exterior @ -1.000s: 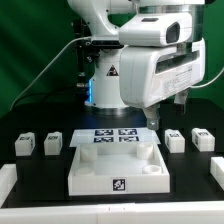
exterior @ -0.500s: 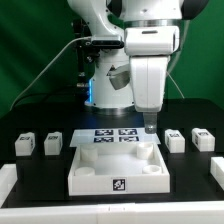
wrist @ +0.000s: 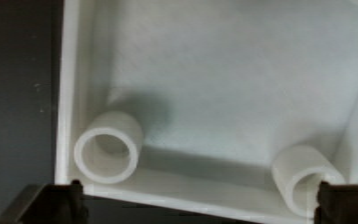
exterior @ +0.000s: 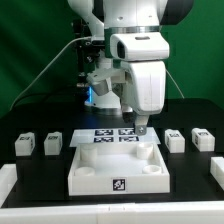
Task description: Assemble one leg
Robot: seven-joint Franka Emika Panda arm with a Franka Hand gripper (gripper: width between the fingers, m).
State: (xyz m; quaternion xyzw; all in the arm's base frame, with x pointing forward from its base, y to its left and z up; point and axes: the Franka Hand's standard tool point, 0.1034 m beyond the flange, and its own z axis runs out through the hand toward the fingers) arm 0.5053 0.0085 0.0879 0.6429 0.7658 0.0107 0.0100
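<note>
The large white tabletop (exterior: pixel 118 166) lies tray-side up in the middle of the table. Four small white legs with tags stand beside it: two at the exterior view's left (exterior: pixel 24 144) (exterior: pixel 53 144) and two at the right (exterior: pixel 175 140) (exterior: pixel 203 139). My gripper (exterior: pixel 141 127) hangs over the tabletop's right edge, apart from every leg. In the wrist view the gripper (wrist: pixel 202 203) is open and empty, with its dark fingertips (wrist: pixel 60 200) wide apart. Below it lies the tabletop's inside (wrist: pixel 211 90) with two round sockets (wrist: pixel 108 148) (wrist: pixel 309 172).
The marker board (exterior: pixel 105 134) lies flat just behind the tabletop, under the arm. The robot's base (exterior: pixel 100 85) stands behind it. White blocks sit at the front left corner (exterior: pixel 5 178) and front right corner (exterior: pixel 218 170) of the black table.
The arm has swung towards the exterior view's left and the wrist has turned. The gripper has moved from over the right-hand legs' side to over the tabletop's right edge.
</note>
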